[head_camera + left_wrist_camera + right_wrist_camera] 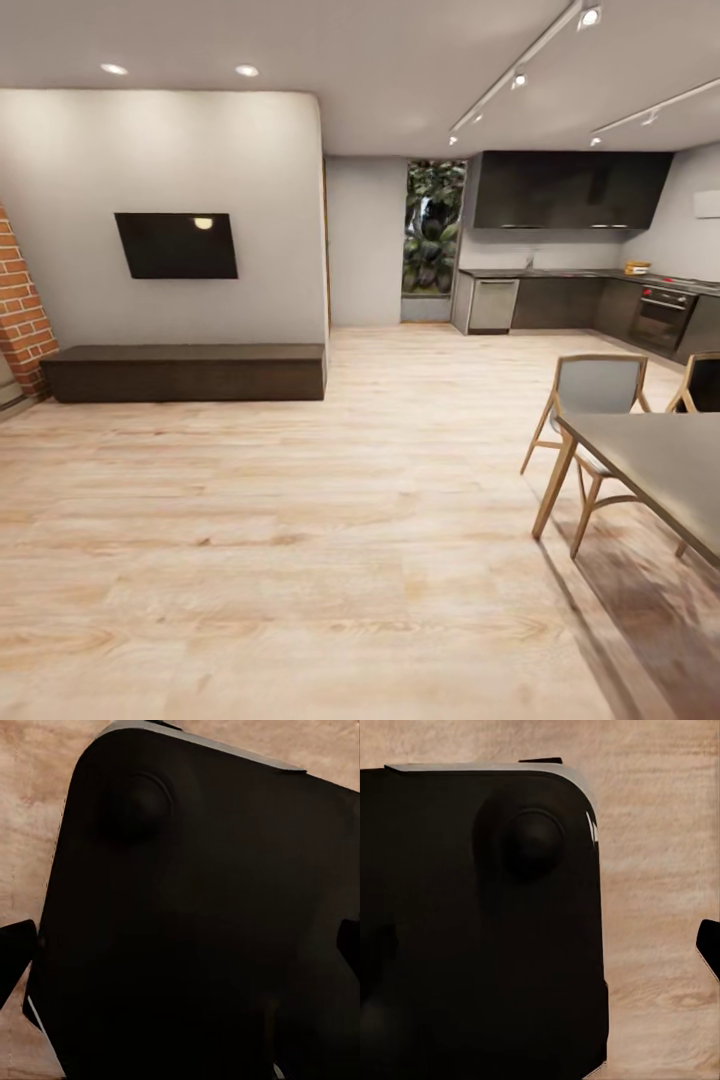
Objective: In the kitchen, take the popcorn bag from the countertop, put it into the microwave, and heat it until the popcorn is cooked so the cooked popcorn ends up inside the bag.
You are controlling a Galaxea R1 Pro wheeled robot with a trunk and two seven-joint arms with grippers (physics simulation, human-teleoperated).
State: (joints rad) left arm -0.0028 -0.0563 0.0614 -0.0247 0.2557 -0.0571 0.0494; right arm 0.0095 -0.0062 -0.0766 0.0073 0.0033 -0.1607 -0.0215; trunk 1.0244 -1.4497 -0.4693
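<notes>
Location: open living area with pale wood floor (300, 560); the kitchen is seen at the far right.

Fixtures, left to far: brick wall edge (18, 310); wall-mounted dark screen (177, 245); long low dark bench (185, 372) beneath it; window with foliage (433, 228) at the far centre.

Fixtures, near right: dark dining table (660, 470) with two wooden chairs (590, 400) drawn up to it.

Kitchen: dark upper cabinets (568, 190); the countertop (560, 272), a thin dark strip along the far wall; steel dishwasher front (493, 305); oven (660, 315) at the right. A small yellowish item (637, 267) is set on the counter by the oven; it is too small to be identified. The popcorn bag and microwave cannot be made out at this range.

Grippers: in both wrist views the robot's dark base (202, 915) is seen over the floor, with dark fingertip edges at the frame borders; whether either gripper is wide or narrow cannot be told, and nothing is seen held.

Step in hand, as judged: approach to the kitchen. A course to the far right is advised, kept left of the table and chairs, with the counter squared up before any reach is made.
</notes>
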